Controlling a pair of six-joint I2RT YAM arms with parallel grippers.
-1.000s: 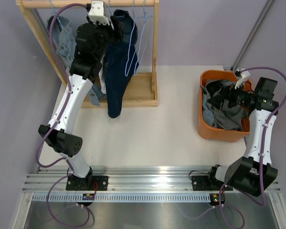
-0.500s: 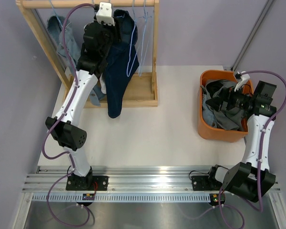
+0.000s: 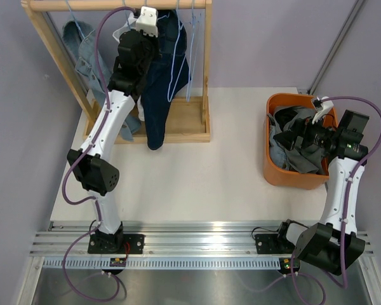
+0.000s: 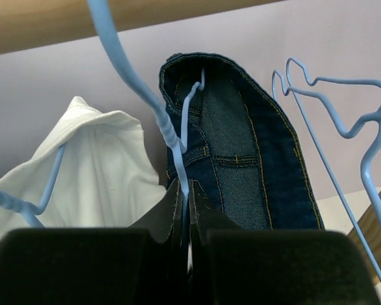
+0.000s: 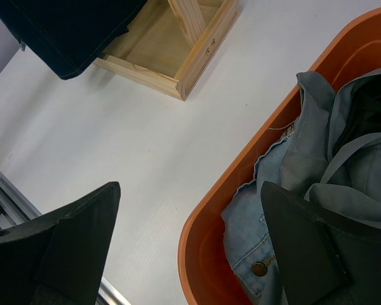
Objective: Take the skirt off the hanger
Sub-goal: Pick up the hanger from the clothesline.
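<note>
The skirt is dark blue denim and hangs folded over a light blue wire hanger from the wooden rail. My left gripper is shut on the hanger's wire just below its twisted neck, with the skirt's waistband right behind it. In the top view the skirt drapes down inside the rack and the left gripper is high up by the rail. My right gripper hangs open over the left side of the basket, holding nothing.
A wooden clothes rack stands at the back left. On it hang a white garment, a light denim piece and empty blue hangers. An orange basket with grey and denim clothes sits at the right.
My left arm has lowered a little by the rail, and its jaws have closed on the hanger wire. The right arm has shifted slightly and stays open.
</note>
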